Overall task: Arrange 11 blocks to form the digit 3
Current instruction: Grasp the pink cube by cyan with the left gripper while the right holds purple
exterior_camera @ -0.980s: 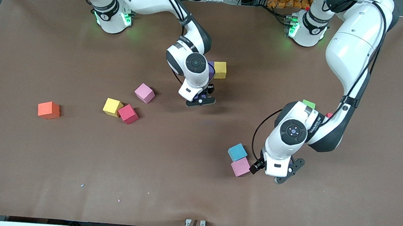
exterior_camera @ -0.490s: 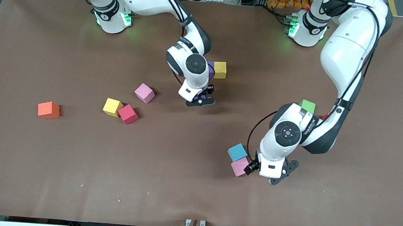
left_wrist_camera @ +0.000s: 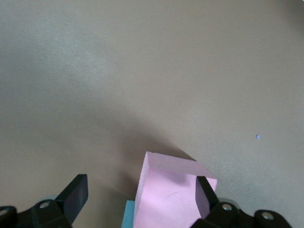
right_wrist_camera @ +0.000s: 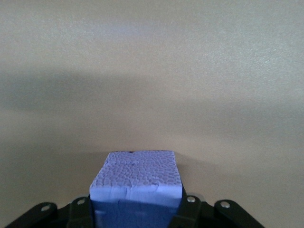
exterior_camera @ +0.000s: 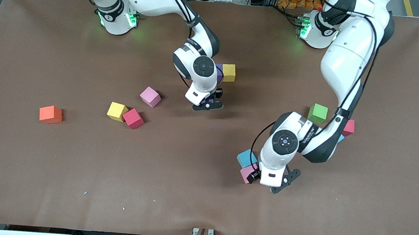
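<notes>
Left gripper (exterior_camera: 264, 179) hung low over the table (exterior_camera: 188, 190), near the front camera and toward the left arm's end. Jaws stood wide. In the left wrist view a pink block (left_wrist_camera: 168, 194) sat between the fingers (left_wrist_camera: 76, 195), close against one and apart from the other, not clamped. A light blue block (exterior_camera: 245, 157) touched that pink block, just farther from the camera.

Right gripper (exterior_camera: 207, 103) was near mid-table, clamped on a purple block (right_wrist_camera: 137, 183); the right wrist view showed it filling the gap between the fingers. Whether the block rested on the table could not be told.

Other blocks:
- Yellow block (exterior_camera: 229, 72) beside the right wrist, farther from the camera than the gripper, with a second purple block (exterior_camera: 219, 66) partly hidden against it.
- Second pink block (exterior_camera: 150, 96) toward the right arm's end from the right gripper.
- Second yellow block (exterior_camera: 117, 111) and a red block (exterior_camera: 133, 118) touching, nearer the camera than that pink one.
- Orange block (exterior_camera: 50, 114) alone, well apart, toward the right arm's end.
- Green block (exterior_camera: 317, 113) beside the left forearm.
- Second red block (exterior_camera: 349, 127) also by the left forearm, with a sliver of another light blue one (exterior_camera: 341, 138) showing at the arm's edge.
</notes>
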Robot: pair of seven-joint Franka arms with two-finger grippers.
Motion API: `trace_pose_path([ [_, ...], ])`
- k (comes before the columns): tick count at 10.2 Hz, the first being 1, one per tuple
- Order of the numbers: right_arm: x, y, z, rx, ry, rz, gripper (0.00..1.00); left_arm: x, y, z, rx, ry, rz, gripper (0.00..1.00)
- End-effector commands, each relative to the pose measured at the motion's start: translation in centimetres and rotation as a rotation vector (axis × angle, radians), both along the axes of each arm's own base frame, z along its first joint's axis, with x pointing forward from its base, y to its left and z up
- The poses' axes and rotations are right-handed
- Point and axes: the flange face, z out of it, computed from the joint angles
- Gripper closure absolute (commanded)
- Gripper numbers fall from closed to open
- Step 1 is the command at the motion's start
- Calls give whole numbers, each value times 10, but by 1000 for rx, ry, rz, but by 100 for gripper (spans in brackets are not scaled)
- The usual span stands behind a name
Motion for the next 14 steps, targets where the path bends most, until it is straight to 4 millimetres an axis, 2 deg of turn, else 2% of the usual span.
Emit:
trace_pose_path([
  [1, -3, -1, -7, -12, 11, -16, 75, 9, -3, -2, -26, -24, 17, 0],
  [6, -5, -7, -12, -25, 22, -20, 74, 6, -19, -15, -14, -52, -3, 0],
  [14, -12, -14, -18, -43, 36, -34, 74, 5, -22, -22, -34, -59, 11, 0],
])
